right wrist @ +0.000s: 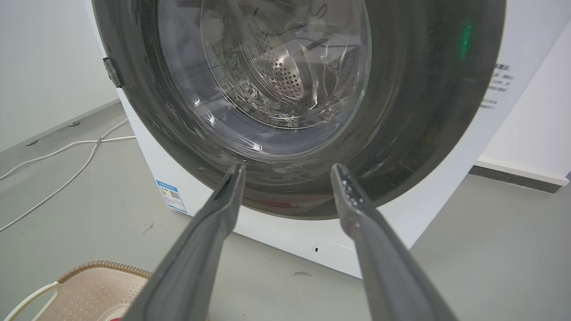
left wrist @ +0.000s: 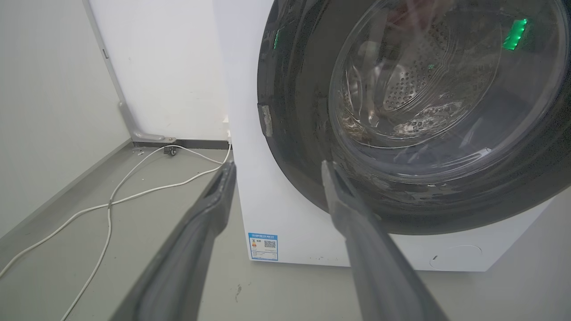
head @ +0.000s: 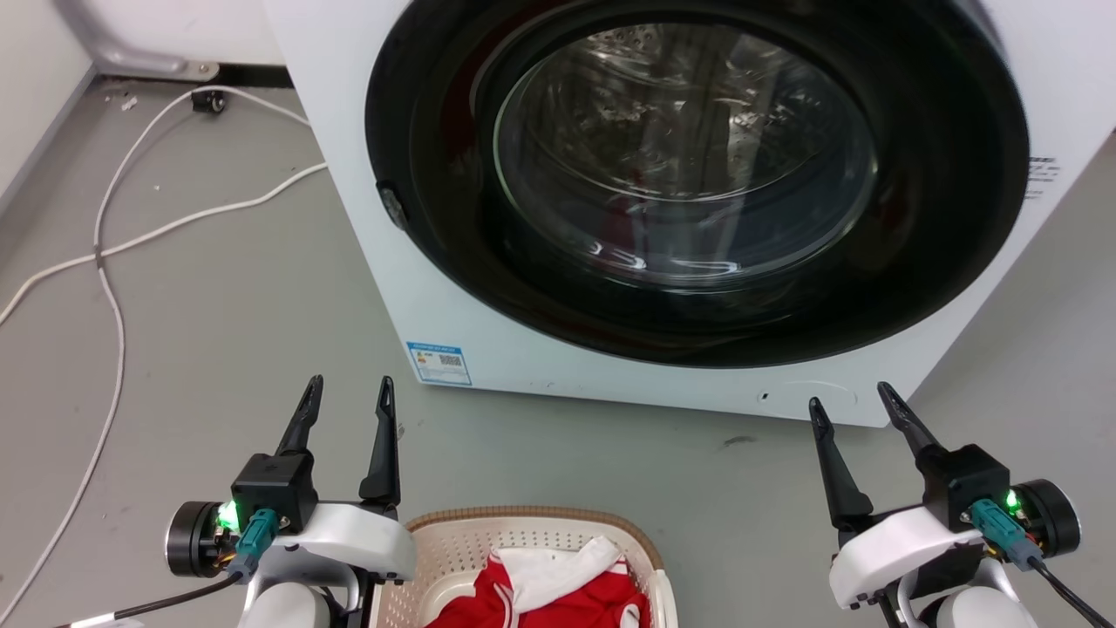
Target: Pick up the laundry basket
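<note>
Standing on the grey floor at the bottom middle of the head view, the laundry basket is between the two arms, apart from the white washing machine. Its brown rim and cream wall with small holes are visible, and a red and white cloth lies inside it. The left gripper hovers just beside the left side of the basket, its two dark fingers clearly apart with nothing between them. The right gripper hovers farther away on the right, also spread and empty. Both point toward the machine, whose round dark door faces the robot. A white cable runs over the floor to the left of the machine, and a small blue label sits low on its front.
</note>
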Controlling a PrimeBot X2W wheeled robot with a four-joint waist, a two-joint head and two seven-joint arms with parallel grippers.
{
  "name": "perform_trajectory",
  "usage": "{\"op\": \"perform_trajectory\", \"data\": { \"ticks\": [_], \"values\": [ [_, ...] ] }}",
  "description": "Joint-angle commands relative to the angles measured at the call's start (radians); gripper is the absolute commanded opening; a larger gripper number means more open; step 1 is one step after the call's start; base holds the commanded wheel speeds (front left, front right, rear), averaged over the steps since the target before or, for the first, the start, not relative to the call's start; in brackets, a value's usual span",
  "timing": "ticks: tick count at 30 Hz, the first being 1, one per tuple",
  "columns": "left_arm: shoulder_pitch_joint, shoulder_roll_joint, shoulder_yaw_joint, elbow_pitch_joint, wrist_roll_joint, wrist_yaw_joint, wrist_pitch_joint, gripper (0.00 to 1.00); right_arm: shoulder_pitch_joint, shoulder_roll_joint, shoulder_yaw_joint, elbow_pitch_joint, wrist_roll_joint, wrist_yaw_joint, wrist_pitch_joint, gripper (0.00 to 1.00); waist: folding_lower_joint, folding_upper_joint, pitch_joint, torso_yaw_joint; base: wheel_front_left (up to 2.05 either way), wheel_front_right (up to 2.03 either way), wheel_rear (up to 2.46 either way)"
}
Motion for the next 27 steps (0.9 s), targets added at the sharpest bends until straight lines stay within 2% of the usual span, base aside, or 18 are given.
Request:
{"op": "perform_trajectory", "data": {
  "ticks": [1, 12, 18, 27],
  "values": [
    [-0.006, -0.001, 0.003, 0.001, -0.008, 0.006, -0.002, 1.0, -0.016, 0.003, 0.005, 0.003, 0.004, 0.0, 0.002, 1.0, -0.0001, 0.0, 0.018, 0.017, 0.0, 0.0, 0.0],
    [-0.024, -0.004, 0.02, 0.043, -0.026, 0.02, -0.002, 1.0, -0.076, 0.003, 0.08, 0.049, 0.016, 0.0, 0.019, 1.0, -0.0001, 0.0, 0.123, 0.057, 0.0, 0.0, 0.0],
    [-0.048, -0.004, 0.038, 0.115, -0.049, 0.003, -0.002, 1.0, -0.121, 0.003, 0.141, 0.121, 0.036, 0.0, 0.024, 1.0, -0.0001, 0.0, 0.184, 0.056, 0.0, 0.0, 0.0],
    [-0.127, 0.014, 0.065, 0.353, -0.071, -0.036, -0.002, 1.0, -0.225, 0.002, 0.261, 0.329, 0.081, 0.0, 0.041, 1.0, -0.0001, 0.0, 0.248, 0.035, 0.0, 0.0, 0.0]
  ]
}}
